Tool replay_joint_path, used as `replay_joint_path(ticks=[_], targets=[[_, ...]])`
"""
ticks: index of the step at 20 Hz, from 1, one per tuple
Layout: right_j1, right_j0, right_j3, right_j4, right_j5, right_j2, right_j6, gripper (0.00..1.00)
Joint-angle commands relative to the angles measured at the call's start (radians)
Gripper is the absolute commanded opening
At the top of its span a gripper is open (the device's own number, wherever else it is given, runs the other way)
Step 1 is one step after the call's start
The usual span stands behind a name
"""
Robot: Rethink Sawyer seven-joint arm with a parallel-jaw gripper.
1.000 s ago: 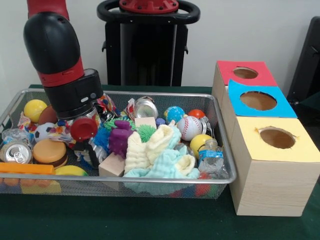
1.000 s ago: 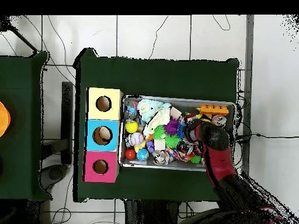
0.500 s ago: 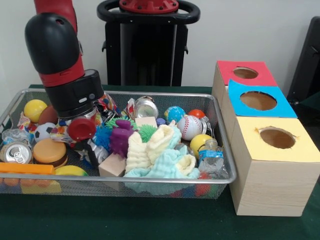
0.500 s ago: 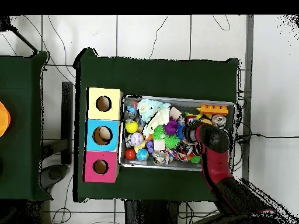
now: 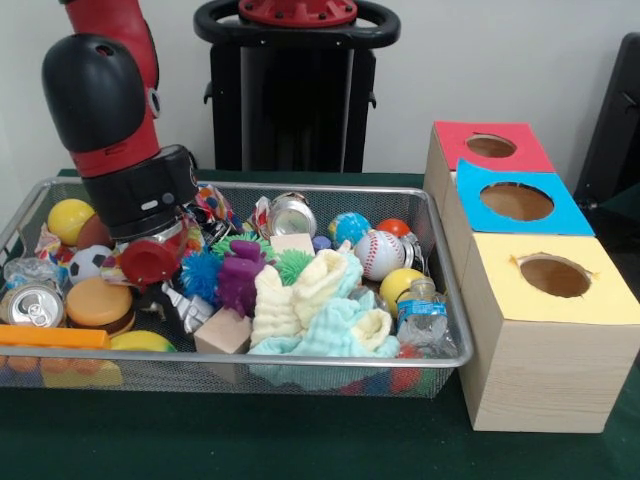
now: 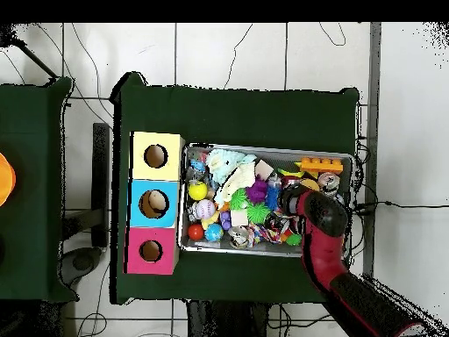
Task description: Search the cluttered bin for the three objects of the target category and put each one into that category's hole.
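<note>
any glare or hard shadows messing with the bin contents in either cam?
Front view: even light, only small glints on the silver can and the plastic bottle; arm hides some items. Overhead view: flat light, no hard shadows; bin contents are tiny.

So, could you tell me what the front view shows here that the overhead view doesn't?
Only the front view shows the sides of the wooden boxes, the toy burger and the can clearly, and a red round part at the arm's end. Only the overhead view shows the whole green table and the tiled floor around it. Both show the wire bin, the baseball and the three coloured holes. The gripper's state is unclear in both.
</note>
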Motion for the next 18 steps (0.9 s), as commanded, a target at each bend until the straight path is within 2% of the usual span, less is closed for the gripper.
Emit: replay_joint_path(ticks=[1, 2, 5, 12, 18], targets=[[0.324, -0.03, 0.32, -0.07, -0.066, 0.221, 0.398, 1.0], [0.346, -0.048, 0.319, -0.09, -0.09, 0.237, 0.423, 1.0], [0.341, -0.039, 0.314, -0.128, -0.111, 0.233, 0.464, 1.0], [0.311, -0.018, 0.312, -0.159, -0.088, 0.22, 0.547, 1.0], [0.316, -0.028, 0.318, -0.179, -0.111, 0.238, 0.632, 1.0]])
